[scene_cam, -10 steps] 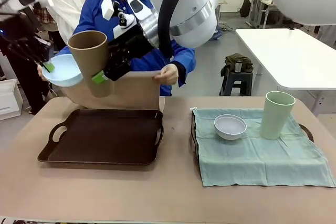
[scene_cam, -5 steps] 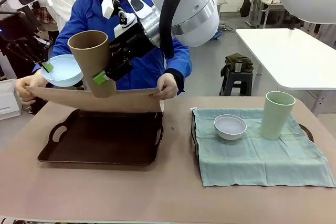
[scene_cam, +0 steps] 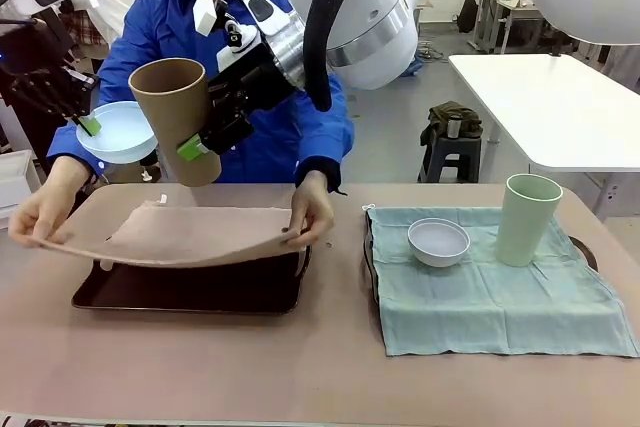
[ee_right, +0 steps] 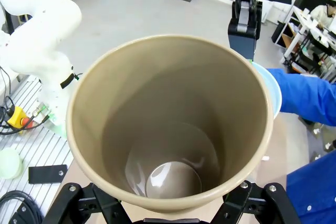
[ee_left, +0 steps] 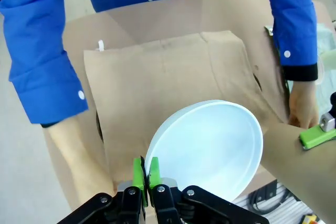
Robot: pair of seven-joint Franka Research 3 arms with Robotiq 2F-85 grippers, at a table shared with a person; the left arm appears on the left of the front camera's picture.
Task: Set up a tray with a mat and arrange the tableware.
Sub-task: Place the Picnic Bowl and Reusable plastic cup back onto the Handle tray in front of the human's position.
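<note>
tan mat (scene_cam: pixel 190 234) in person's hands (scene_cam: pixel 310 215) covers dark tray (scene_cam: pixel 200 292)

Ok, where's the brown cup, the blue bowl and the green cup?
brown cup (scene_cam: pixel 172 97), front view, on its side wall just under the rim.
blue bowl (ee_left: pixel 210 148), left wrist view, on the middle of its inside.
green cup (scene_cam: pixel 527 219), front view, on the middle of its side wall.
</note>
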